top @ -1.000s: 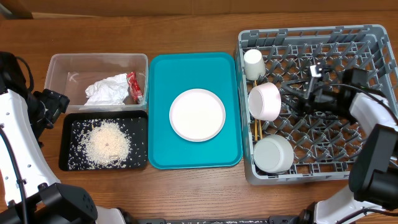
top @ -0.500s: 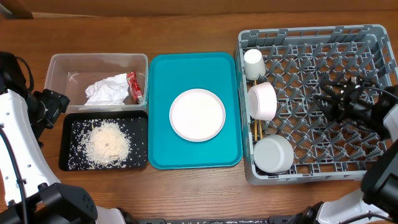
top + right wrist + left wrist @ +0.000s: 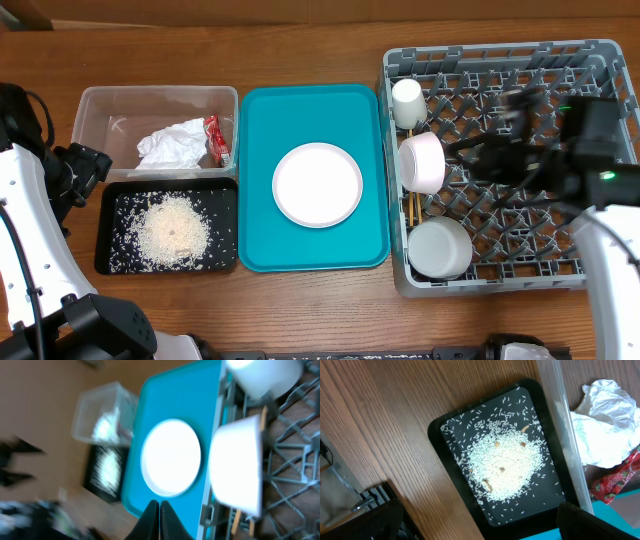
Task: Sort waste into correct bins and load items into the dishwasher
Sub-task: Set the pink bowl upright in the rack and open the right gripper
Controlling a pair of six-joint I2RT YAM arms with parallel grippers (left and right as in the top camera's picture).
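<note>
Left arm: its white link runs up the left edge of the overhead view, cut off by the frame. The left gripper (image 3: 88, 168) hangs over the table (image 3: 300, 40), just beside the left wall of the black tray.
Left jaws: apart, nothing between them. In the wrist view each dark finger sits in a bottom corner.
Right arm: reaches in from the right edge, above the rack (image 3: 600, 60).
Right jaws: the right gripper (image 3: 159, 510) has its tips together, gripping nothing, and points toward the teal tray (image 3: 260, 120).
Waste: the napkin (image 3: 172, 145) and red wrapper (image 3: 215, 140) lie in the clear tub. The rice (image 3: 172, 230) is heaped in the black tray (image 3: 110, 255), with stray grains around the heap.
Plate: the round plate (image 3: 317, 184) lies flat in the middle of the teal tray.
Rack load: along the left side stand the cup (image 3: 407, 102), a tilted bowl (image 3: 425, 163) on its edge, and a near bowl (image 3: 440, 247).
Hard to see: the chopsticks (image 3: 411, 207) show only as a short stretch between the two bowls. The right arm is motion-blurred overhead, and its wrist view is smeared throughout.
Cut off: the top edge of the right wrist view cuts off the cup.
</note>
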